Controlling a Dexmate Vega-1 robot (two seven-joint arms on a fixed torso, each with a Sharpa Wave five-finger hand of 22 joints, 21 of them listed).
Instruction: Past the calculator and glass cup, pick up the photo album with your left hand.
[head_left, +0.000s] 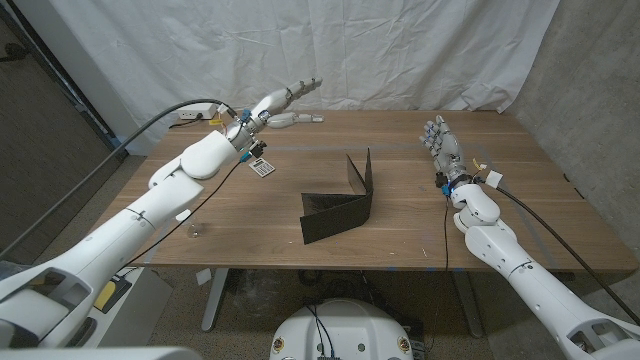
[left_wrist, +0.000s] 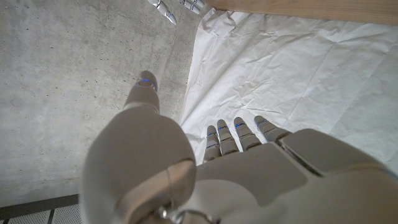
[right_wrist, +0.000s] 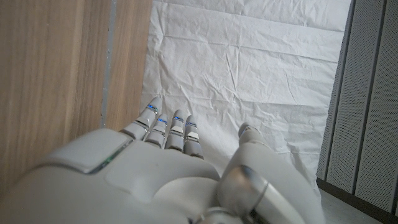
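One wooden table (head_left: 400, 230), white wrinkled backdrop (head_left: 400, 50)

A wooden table (head_left: 420, 215) stands before a white sheet (head_left: 380, 50).

- Table (head_left: 420, 215): brown wood, matt, grained.
- Photo album (head_left: 338, 205): dark, smooth, faint sheen.
- Left hand (head_left: 283, 101), right hand (head_left: 440, 142): smooth pale plastic.
- Backdrop (head_left: 400, 50) beyond the hands: creased white cloth.
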